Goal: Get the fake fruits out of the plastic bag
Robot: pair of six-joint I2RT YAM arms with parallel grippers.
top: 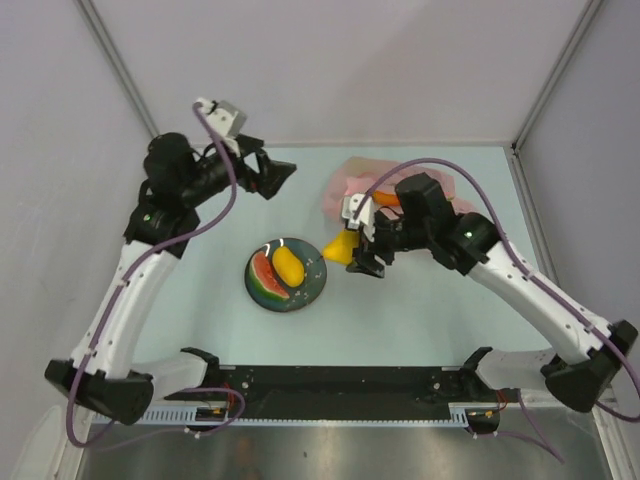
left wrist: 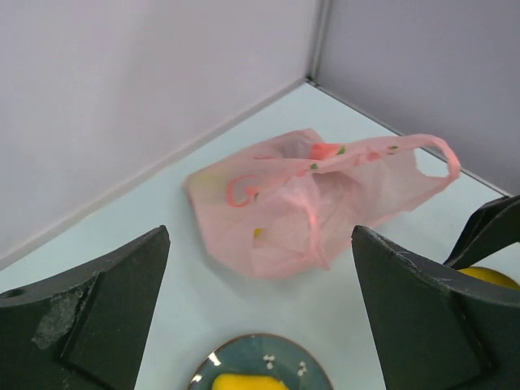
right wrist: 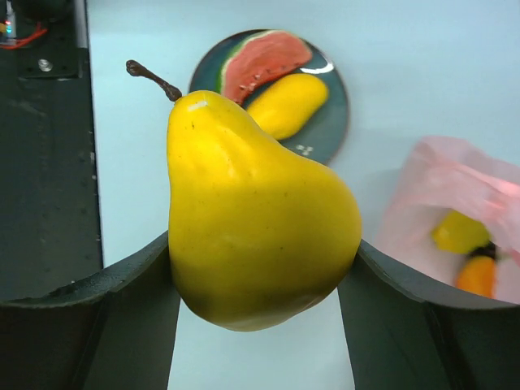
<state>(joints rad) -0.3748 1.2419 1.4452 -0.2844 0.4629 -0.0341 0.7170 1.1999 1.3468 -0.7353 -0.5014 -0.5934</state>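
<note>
My right gripper (top: 362, 252) is shut on a yellow pear (top: 340, 248) with a brown stem, held above the table between the plate and the pink plastic bag (top: 345, 183). In the right wrist view the pear (right wrist: 252, 211) fills the gap between the fingers, and the bag (right wrist: 431, 191) shows a yellow fruit (right wrist: 459, 231) and an orange fruit (right wrist: 478, 276) inside. A watermelon slice (top: 265, 280) and a yellow mango (top: 288, 264) lie on the dark blue plate (top: 312, 285). My left gripper (top: 280, 178) is open and empty, left of the bag (left wrist: 317, 203).
The right arm covers part of the bag from above. Grey walls close off the back and sides, and a corner post (left wrist: 318, 36) stands behind the bag. The black base rail (top: 340, 385) runs along the near edge.
</note>
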